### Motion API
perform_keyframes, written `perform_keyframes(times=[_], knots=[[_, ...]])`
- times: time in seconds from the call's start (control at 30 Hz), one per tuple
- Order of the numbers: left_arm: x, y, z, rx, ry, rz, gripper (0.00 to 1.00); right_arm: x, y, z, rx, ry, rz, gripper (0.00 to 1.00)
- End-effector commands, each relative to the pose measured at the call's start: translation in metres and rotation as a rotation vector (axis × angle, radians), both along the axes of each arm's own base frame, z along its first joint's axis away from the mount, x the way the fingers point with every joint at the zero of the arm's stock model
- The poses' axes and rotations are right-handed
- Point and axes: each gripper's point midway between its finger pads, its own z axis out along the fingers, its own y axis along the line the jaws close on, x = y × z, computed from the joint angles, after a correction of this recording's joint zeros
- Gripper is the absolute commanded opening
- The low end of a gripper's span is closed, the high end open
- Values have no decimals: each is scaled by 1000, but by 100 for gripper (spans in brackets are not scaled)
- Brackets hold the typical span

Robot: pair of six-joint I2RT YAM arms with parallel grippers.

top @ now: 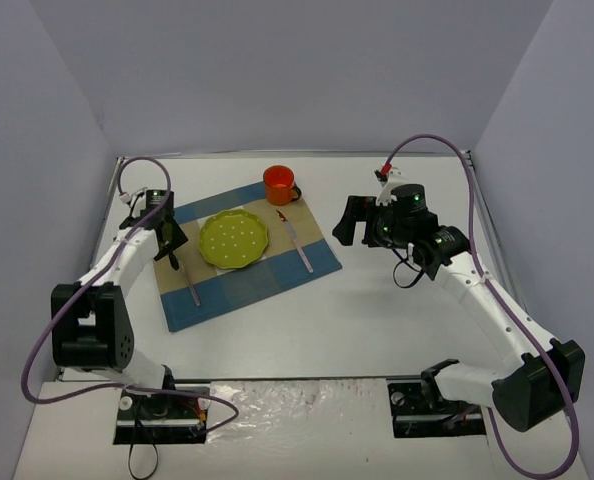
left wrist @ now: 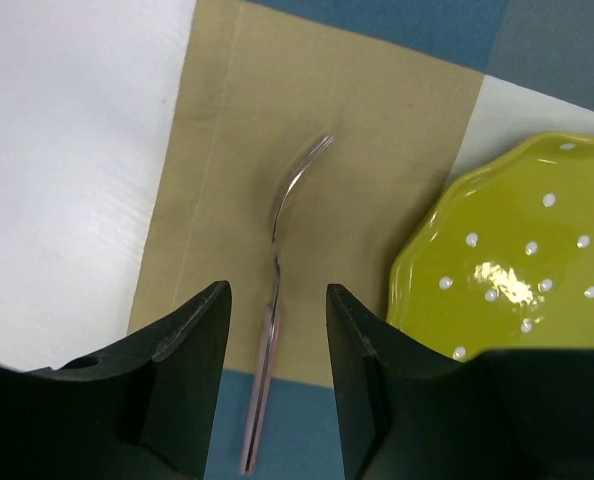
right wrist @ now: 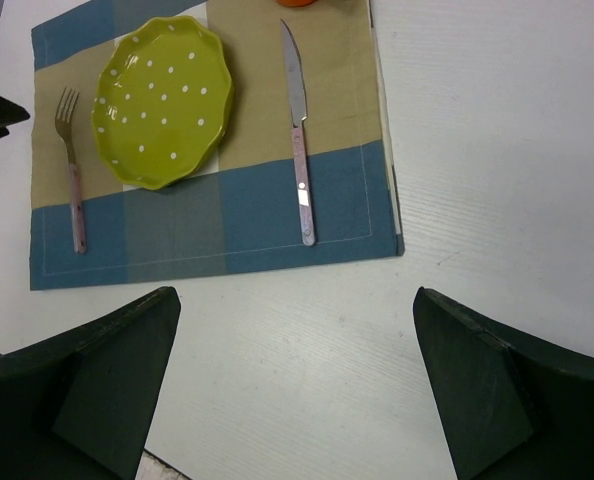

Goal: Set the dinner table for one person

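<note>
White surface (top: 377,320) under grey walls, wide, flat and bare toward four o'clock, with the checked placemat (top: 277,285) lying toward ten o'clock of its middle. Hard and smooth, I'd judge, so anything set on it could skate; it was nothing to grip, only to place on.

Far left, the left hand (left wrist: 277,291) hung over the mat's tan strip, its fingers (left wrist: 192,350) parted and straddling the fork (left wrist: 277,230) with a gap on both sides, pinching nothing. That fork lay flat at nine o'clock of the plate (top: 234,240). It was thin, stiff and probably slick on soft cloth, so the pale handle looked the place to take it, across its width.

Centre, the green dotted plate looked glazed and chippable, best held by its scalloped rim. The orange mug (top: 280,184) stood at one o'clock of it, and the knife (top: 299,245) lay at three o'clock.

Far right, the right hand (right wrist: 295,295) hovered beyond the mat, spread wide and empty.
</note>
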Motion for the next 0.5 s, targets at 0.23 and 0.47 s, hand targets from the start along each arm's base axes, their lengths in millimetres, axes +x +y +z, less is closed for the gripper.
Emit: perform_keyframes(times=[0.23, 0.47], knots=[[34, 11, -15, 129, 73, -79, 29, 6, -9, 24, 22, -88, -5, 100], [32, 18, -25, 147, 105, -75, 23, 8, -13, 21, 19, -83, -9, 100]])
